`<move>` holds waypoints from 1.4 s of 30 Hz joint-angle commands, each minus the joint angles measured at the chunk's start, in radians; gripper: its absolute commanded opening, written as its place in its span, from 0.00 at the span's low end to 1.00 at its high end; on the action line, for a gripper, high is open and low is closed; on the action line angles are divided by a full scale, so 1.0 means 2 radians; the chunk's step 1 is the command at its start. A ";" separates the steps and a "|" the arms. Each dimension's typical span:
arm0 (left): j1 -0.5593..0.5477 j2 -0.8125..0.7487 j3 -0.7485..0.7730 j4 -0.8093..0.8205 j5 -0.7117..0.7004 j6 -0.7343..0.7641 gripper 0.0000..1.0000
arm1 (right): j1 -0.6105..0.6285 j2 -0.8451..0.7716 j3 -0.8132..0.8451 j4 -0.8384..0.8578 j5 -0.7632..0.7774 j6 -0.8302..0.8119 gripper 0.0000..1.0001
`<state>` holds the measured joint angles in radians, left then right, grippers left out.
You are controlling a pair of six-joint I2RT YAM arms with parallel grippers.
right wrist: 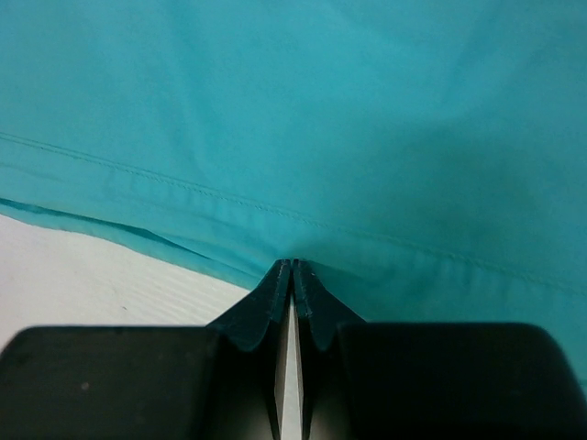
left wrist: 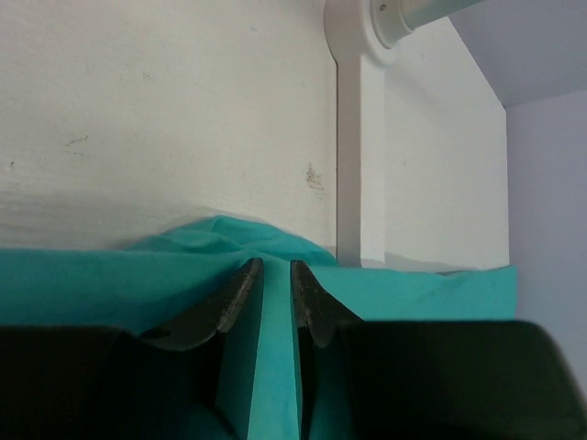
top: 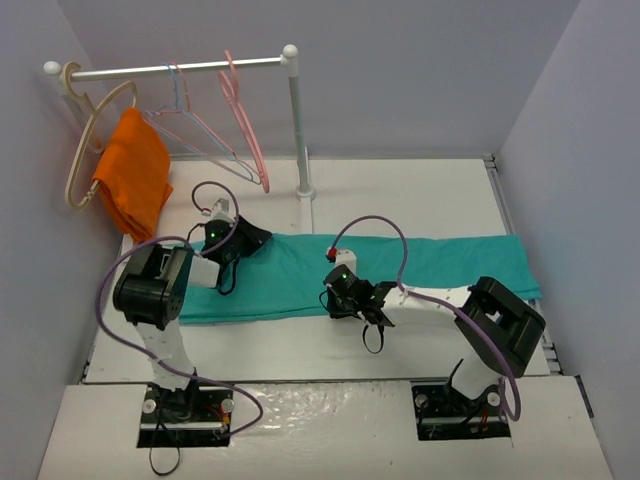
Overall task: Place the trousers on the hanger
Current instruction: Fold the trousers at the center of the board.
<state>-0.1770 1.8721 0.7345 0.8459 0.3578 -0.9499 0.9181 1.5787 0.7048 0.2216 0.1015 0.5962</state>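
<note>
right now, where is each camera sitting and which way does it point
top external: high behind the robot, looking down on the white table, long teal-green fabric trousers and white hanger rail; left arm and right arm show whole.
left wrist: low over the trousers' far edge, facing the rail's white post; its left pincer is part open, with fabric between its fingers.
right wrist: low over the near hem, facing across the fabric; its right pincer shut at the edge.
shared: all three show the trousers; top and left wrist share the post.

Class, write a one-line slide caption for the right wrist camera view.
Right arm's jaws pinched shut at the hem of the teal trousers, white table showing beside them.
</note>
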 commanded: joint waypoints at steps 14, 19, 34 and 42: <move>0.040 -0.350 -0.102 -0.365 -0.126 0.080 0.18 | -0.063 -0.162 0.030 -0.149 0.097 -0.009 0.24; 0.039 -0.422 -0.061 -0.519 -0.161 0.095 0.24 | -0.140 -0.160 0.014 -0.166 0.103 -0.010 0.41; 0.035 -0.396 0.111 -0.702 -0.166 0.228 0.82 | -0.138 -0.005 0.100 -0.163 0.130 -0.055 0.55; -0.079 -0.282 0.081 -0.592 -0.188 0.156 0.81 | -0.138 -0.002 0.105 -0.162 0.139 -0.058 0.55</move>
<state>-0.2214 1.2192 0.8799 -0.4858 0.0040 -0.5639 0.6422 1.5862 0.8722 -0.1158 0.3185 0.4920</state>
